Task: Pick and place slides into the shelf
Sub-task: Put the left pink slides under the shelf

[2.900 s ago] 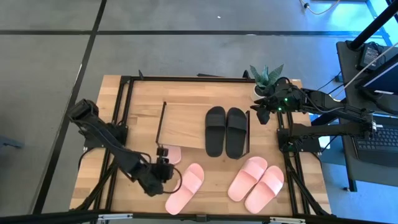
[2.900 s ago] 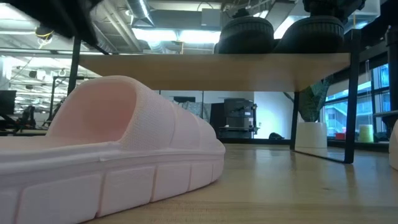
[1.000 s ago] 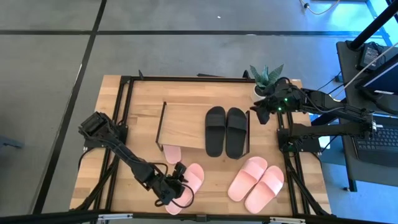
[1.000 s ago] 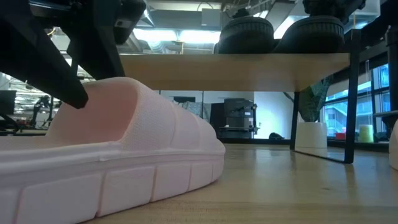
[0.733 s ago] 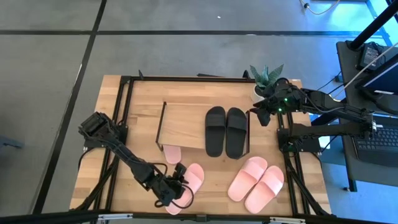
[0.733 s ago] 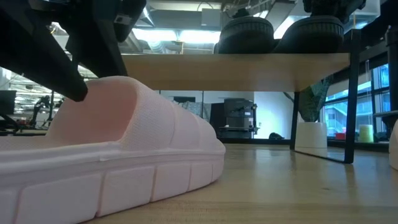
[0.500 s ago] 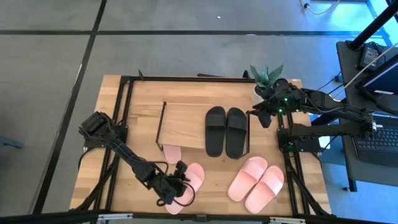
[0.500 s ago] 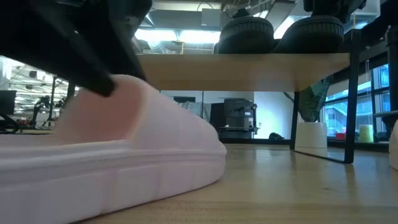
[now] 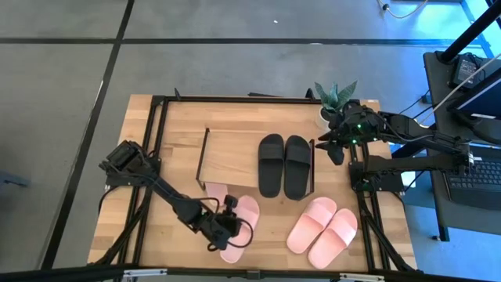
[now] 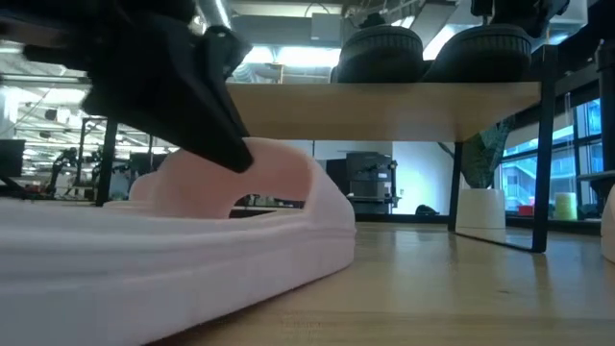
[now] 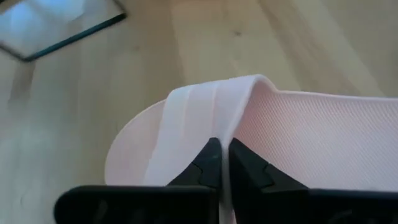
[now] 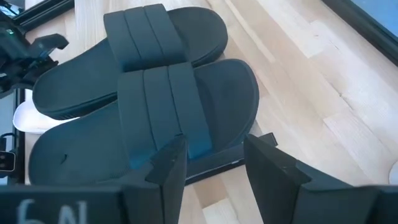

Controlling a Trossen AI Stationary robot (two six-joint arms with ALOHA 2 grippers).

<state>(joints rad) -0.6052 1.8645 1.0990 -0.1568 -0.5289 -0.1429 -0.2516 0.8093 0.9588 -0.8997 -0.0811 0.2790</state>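
Pinching a pink slide's [image 9: 239,229] strap, the left pincer [image 11: 222,163] is closed; right pincer [image 12: 211,163] gapes above black slides [image 12: 158,99].

The left hand [image 9: 227,227] grips a pink slide [image 9: 241,227] near the shelf [image 9: 231,157]; the black pair [image 9: 284,164] sits on top.

Even bright overhead light, soft shadows; the near pink slide [image 10: 173,259] smears with blur.
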